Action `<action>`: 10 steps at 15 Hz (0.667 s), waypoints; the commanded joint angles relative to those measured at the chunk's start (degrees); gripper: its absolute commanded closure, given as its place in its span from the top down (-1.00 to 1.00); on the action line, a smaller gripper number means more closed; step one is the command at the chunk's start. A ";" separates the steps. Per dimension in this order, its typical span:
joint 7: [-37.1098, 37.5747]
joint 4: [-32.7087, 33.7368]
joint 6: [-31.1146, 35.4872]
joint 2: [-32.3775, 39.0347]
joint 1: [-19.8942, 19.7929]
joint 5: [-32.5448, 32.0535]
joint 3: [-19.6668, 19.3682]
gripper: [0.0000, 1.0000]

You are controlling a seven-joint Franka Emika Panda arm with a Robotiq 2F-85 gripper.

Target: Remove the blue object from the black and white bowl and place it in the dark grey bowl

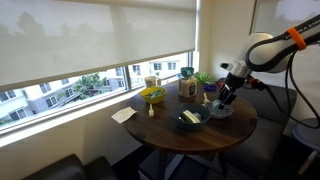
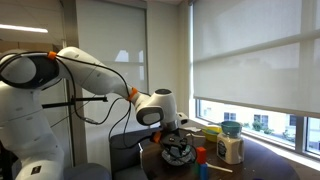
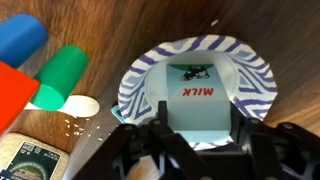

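The blue object (image 3: 203, 100) is a pale blue toy milk carton lying in the black and white bowl (image 3: 262, 75), a zigzag-striped shallow bowl. In the wrist view my gripper (image 3: 200, 135) is down in that bowl, with a finger pressed against each side of the carton. In an exterior view the gripper (image 1: 226, 98) sits low over the striped bowl (image 1: 221, 112) at the table's edge. The dark grey bowl (image 1: 190, 119) stands beside it, nearer the table's front, with something pale inside.
Beside the striped bowl lie a blue cylinder (image 3: 20, 35), a green one (image 3: 60, 70), a red item (image 3: 10, 95) and a printed box (image 3: 35, 160). On the round wooden table (image 1: 170, 135) stand a yellow bowl (image 1: 152, 95), a teal cup (image 1: 187, 72) and a plant (image 1: 206, 80).
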 commanded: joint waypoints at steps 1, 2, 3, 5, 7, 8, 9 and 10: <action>-0.86 0.74 -0.21 -0.46 -1.05 1.49 1.46 -0.38; 1.34 -0.49 0.31 -3.00 -1.45 -0.20 2.56 -0.38; 1.96 -1.19 0.77 -4.53 -1.58 -0.87 3.13 -0.38; 2.12 -3.16 2.27 -9.43 -0.97 -0.37 4.23 -0.38; 2.45 -5.21 7.82 -13.42 -0.19 -1.35 5.65 -0.38; 1.94 -5.63 10.17 -14.79 0.79 -0.99 5.77 -0.38; 1.64 -5.77 13.13 -15.33 2.09 -0.29 5.73 -0.38; 1.19 -5.29 16.51 -14.97 3.85 0.48 5.29 -0.38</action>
